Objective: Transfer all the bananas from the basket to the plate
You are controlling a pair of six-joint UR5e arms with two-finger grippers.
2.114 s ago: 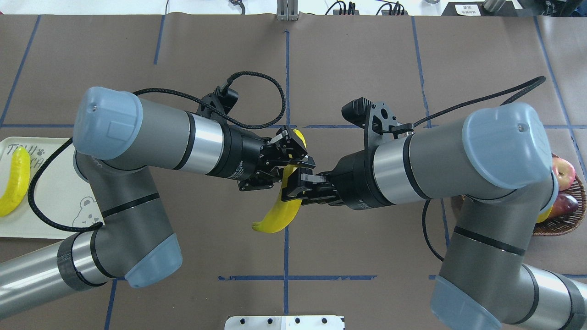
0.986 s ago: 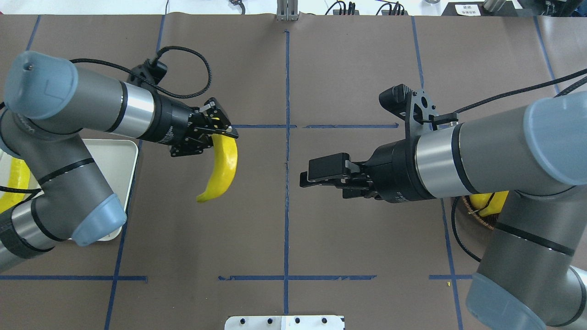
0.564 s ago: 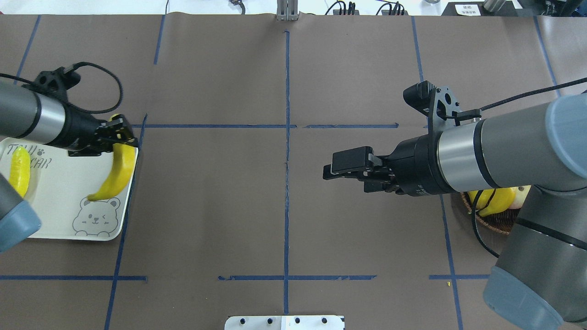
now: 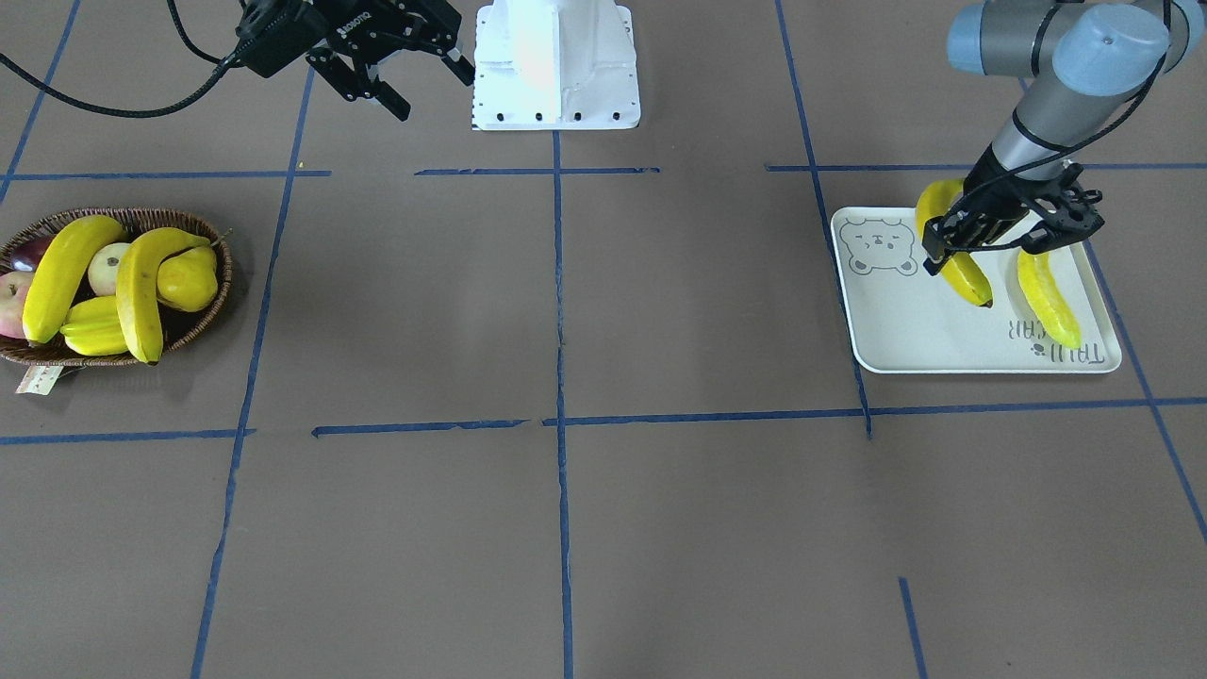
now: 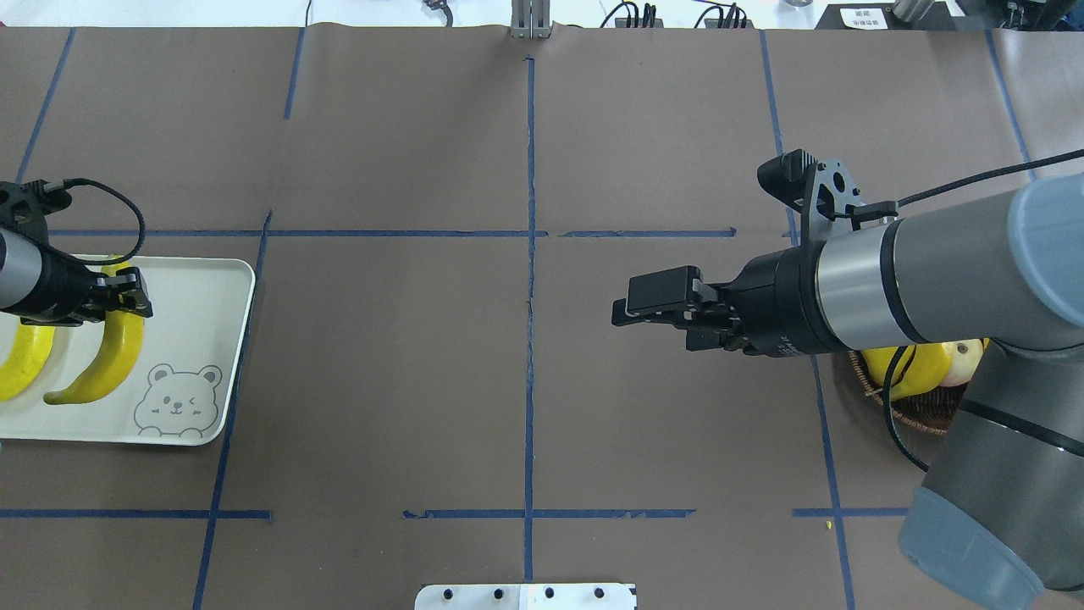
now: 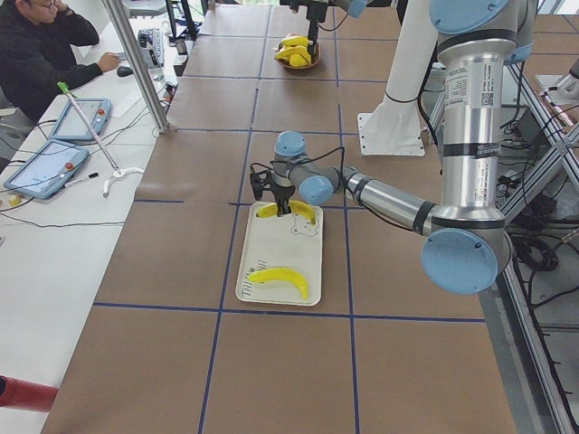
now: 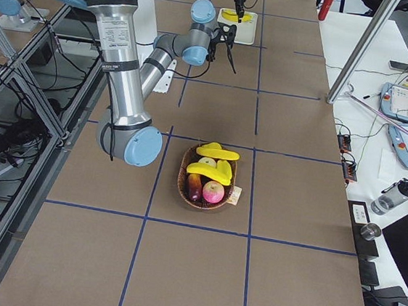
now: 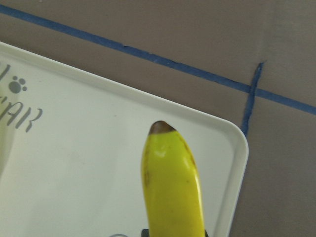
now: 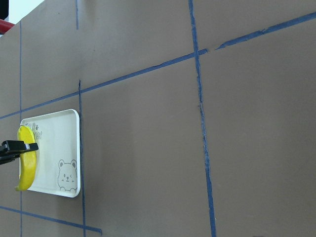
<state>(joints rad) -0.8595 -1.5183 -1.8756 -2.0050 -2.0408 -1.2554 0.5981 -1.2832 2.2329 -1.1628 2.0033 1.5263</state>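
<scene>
Left gripper grasping a banana over the plate.
A second banana lies beside it; right gripper spread and empty over the surface.

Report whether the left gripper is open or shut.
Shut on a banana: overhead, the left gripper clamps it near its middle over the plate. Whether the banana touches the plate, I cannot tell.

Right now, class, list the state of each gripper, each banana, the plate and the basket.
left gripper: shut on held banana, over plate.
right gripper: open, empty, above table.
held banana: gripped, not yet released.
second banana: lying flat on plate.
plate: holds one loose banana.
basket: two bananas inside, among other fruit.
</scene>
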